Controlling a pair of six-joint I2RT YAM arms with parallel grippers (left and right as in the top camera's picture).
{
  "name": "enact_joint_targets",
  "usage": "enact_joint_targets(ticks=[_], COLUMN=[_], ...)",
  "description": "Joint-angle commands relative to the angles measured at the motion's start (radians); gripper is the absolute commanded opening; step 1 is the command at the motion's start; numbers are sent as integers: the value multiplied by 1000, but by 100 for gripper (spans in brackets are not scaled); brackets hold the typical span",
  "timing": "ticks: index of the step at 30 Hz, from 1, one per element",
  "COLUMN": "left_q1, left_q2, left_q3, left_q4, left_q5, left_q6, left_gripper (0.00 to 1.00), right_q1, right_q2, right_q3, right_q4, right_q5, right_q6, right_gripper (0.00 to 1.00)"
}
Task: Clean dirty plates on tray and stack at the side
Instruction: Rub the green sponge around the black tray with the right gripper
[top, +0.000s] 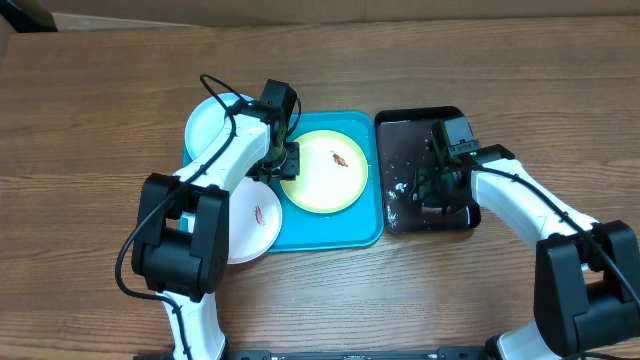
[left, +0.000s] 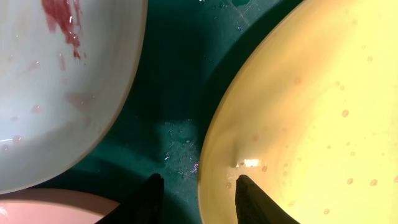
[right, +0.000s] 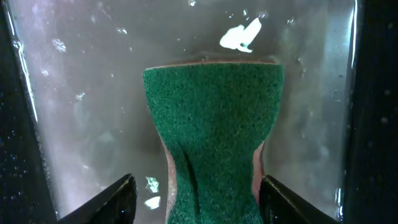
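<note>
The yellow-green plate (top: 323, 172) lies on the turquoise tray (top: 330, 228) and carries a small brown smear. My left gripper (top: 284, 165) points down at its left rim. In the left wrist view my left gripper (left: 199, 178) stands open astride that rim: one finger over the yellow-green plate (left: 311, 106), the other over the bare tray (left: 174, 74). The light-blue plate (top: 208, 125) overlaps the tray's far left corner. The white plate (top: 250, 222) lies off its near left side. My right gripper (right: 198, 182) is open around a green sponge (right: 214, 118).
The sponge lies in the wet black tray (top: 405, 125), right of the turquoise one, under my right gripper (top: 432, 185). Its waist stays pinched in. Droplets and foam flecks cover the black tray's floor (right: 81, 81). A red smear marks the light-blue plate (left: 62, 93).
</note>
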Motion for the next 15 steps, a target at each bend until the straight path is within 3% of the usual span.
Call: enact_joint_targets(ticks=[1, 5, 10, 15], left_q1=[-3, -3, -3, -3], left_q2=[11, 11, 11, 11], left_q3=[11, 11, 11, 11], left_q4=[-2, -3, -2, -4], left_q5=[9, 9, 9, 9], left_q6=[4, 4, 4, 4], left_gripper=[40, 40, 40, 40], right_q1=[7, 7, 7, 7], right_q2=[3, 3, 13, 35], right_q3=[3, 2, -14, -55], right_q4=[8, 21, 79, 119], right_q5=[-8, -8, -2, 11], right_q6=[3, 3, 3, 4], right_gripper=[60, 58, 47, 45])
